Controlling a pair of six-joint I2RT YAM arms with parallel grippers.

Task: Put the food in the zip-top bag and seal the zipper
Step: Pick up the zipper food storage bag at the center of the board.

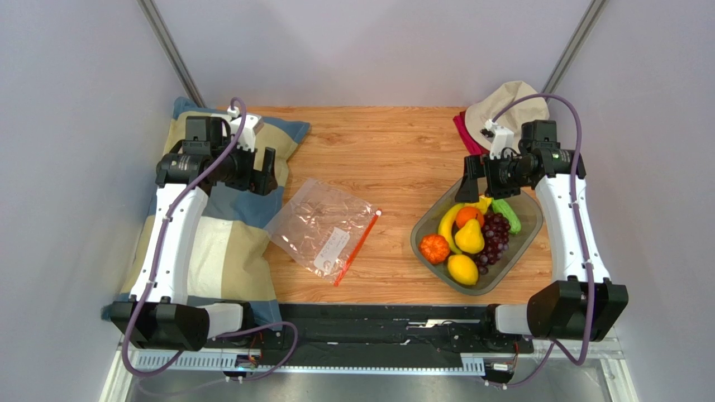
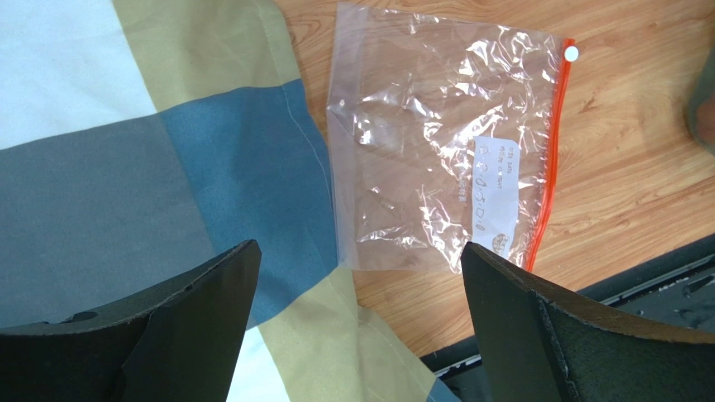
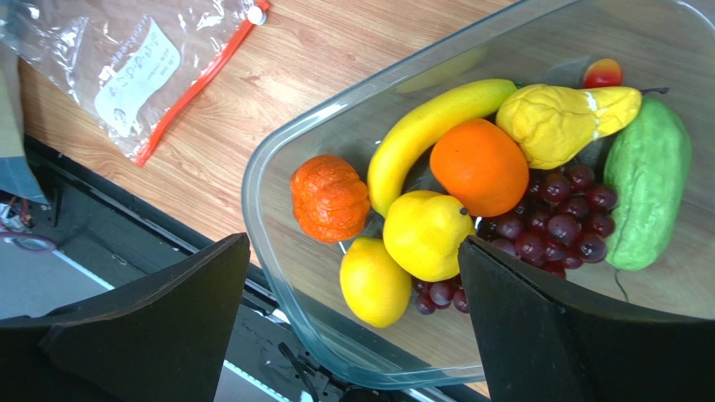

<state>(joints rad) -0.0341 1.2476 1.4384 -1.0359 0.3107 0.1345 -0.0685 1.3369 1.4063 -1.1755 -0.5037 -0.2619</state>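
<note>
The clear zip-top bag (image 1: 321, 224) lies flat and empty on the wooden table, its orange-red zipper (image 1: 357, 248) along the right edge with a white slider (image 1: 378, 213) at the far end. It also shows in the left wrist view (image 2: 436, 142). The food lies in a grey translucent tray (image 1: 436, 276): banana (image 3: 428, 126), orange (image 3: 478, 166), pear (image 3: 426, 233), lemon (image 3: 375, 280), pumpkin (image 3: 329, 198), grapes (image 3: 558, 222), green piece (image 3: 646, 176). My left gripper (image 1: 266, 173) is open and empty above the pillow, left of the bag. My right gripper (image 1: 467, 177) is open and empty above the tray's far edge.
A plaid pillow (image 1: 220, 243) covers the table's left side, its right edge touching the bag. A beige hat (image 1: 514, 99) and red cloth (image 1: 464, 130) lie at the back right. A black rail (image 1: 378, 322) runs along the near edge.
</note>
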